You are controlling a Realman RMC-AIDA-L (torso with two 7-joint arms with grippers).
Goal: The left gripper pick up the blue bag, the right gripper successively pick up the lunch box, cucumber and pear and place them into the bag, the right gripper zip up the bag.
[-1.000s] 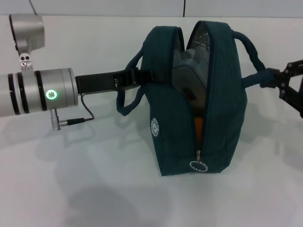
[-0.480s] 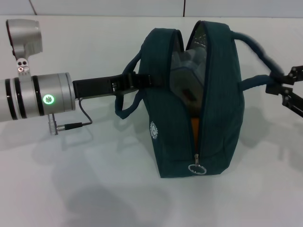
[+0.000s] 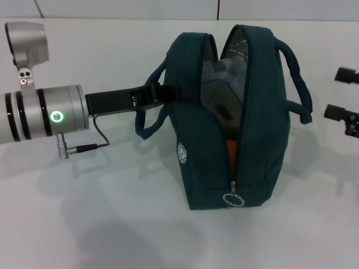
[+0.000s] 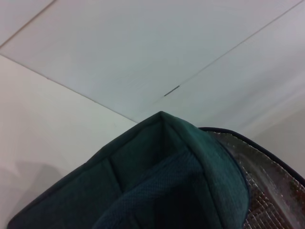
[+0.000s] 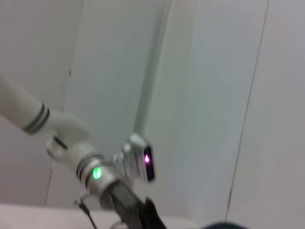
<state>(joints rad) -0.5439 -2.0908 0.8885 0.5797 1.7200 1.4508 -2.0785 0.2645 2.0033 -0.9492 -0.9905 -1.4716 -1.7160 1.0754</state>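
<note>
Holding the blue bag (image 3: 224,140) upright on the white worktop (image 3: 112,224), our left claw (image 3: 162,92) was clamped on its near handle.
We logged the zip half undone, an orange item inside; our right claw (image 3: 343,95) stood apart, fingers spread.

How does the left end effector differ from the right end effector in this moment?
The left end effector is shut on the blue bag at its left handle; the right end effector is open and holds nothing. The left one reaches in to the bag; the right one stands apart from the bag's other handle, at the head view's edge. Both are black.
</note>
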